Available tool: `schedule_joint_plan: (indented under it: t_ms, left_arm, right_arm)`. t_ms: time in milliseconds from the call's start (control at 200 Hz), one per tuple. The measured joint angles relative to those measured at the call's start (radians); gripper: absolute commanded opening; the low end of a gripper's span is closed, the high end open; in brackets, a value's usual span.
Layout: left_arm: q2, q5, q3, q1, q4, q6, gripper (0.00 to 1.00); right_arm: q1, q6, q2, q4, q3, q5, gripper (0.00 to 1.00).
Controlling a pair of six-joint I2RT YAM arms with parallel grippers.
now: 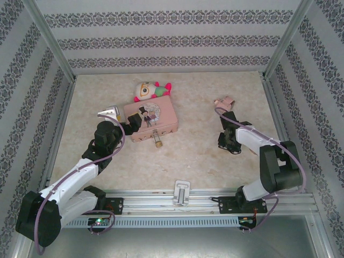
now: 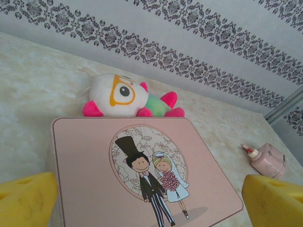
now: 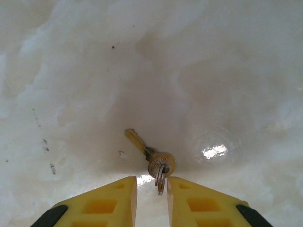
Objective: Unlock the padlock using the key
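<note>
**Entry 1: key** (image 3: 149,153). Small brass-toned key on a steel ring, lying flat on the table (image 3: 71,71). The blade points away from the right claw (image 3: 151,184) and slightly to its left. The ring end sits at the claw's mouth, in line with the gap between the yellow fingertips (image 3: 120,194).

**Entry 2: right claw.** Pointed straight down at the table. The jaws stand a narrow gap apart with the ring between them. Whether they already pinch the ring cannot be told. The ring is probably chosen because it stands proud of the surface, while the flat blade offers no edge to grip.

**Entry 3: padlock** (image 1: 157,140). Tiny and brass-coloured, it hangs off the near side of the pink tin box (image 1: 166,114). It is well apart from the right claw, off to its left, and the key is not yet near it.

**Entry 4: left claw** (image 2: 151,203). Jaws fully apart and holding nothing, one finger on either side of the box lid in its own view. It hangs idle well above the table and is not bracing the box.

**Entry 5: bystanders.** A plush toy (image 1: 150,90) lies just beyond the box as seen from the left claw. A small pink bottle (image 1: 224,102) lies beyond the right claw. Neither is part of the job.
</note>
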Motion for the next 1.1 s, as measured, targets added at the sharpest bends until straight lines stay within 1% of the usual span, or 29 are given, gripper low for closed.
schedule_joint_plan:
  t_ms: [115, 310, 400, 590, 740, 844, 1004, 1099]
  left_arm:
    - [-0.001, -0.003, 0.0, 0.0, -0.001, 0.0, 0.99]
    - [-0.006, -0.003, -0.001, 0.0, -0.003, 0.001, 0.99]
    - [-0.006, -0.004, -0.001, 0.0, -0.003, 0.001, 0.99]
    - [-0.006, -0.011, -0.001, 0.0, -0.004, 0.001, 0.99]
    - [-0.007, -0.011, -0.001, 0.0, -0.016, 0.001, 0.99]
    - [-0.008, -0.022, 0.0, 0.0, -0.046, 0.0, 0.99]
    - [-0.008, -0.033, 0.028, 0.0, -0.097, 0.0, 0.99]
    - [-0.008, -0.032, 0.061, 0.0, -0.112, 0.0, 0.99]
  right_arm:
    - [0.0, 0.0, 0.02, -0.001, 0.0, 0.001, 0.2]
    - [0.0, -0.002, 0.022, 0.002, 0.0, 0.002, 0.06]
    - [0.0, -0.005, 0.02, 0.004, 0.0, 0.005, 0.01]
    - [0.0, -0.025, 0.002, -0.005, 0.0, 0.005, 0.0]
    - [0.008, -0.064, -0.079, -0.021, -0.001, 0.005, 0.0]
    - [0.059, -0.109, -0.159, -0.031, 0.0, 0.01, 0.0]
    - [0.196, -0.205, -0.262, -0.035, 0.028, 0.008, 0.0]
    - [0.267, -0.265, -0.323, -0.011, 0.044, -0.015, 0.0]
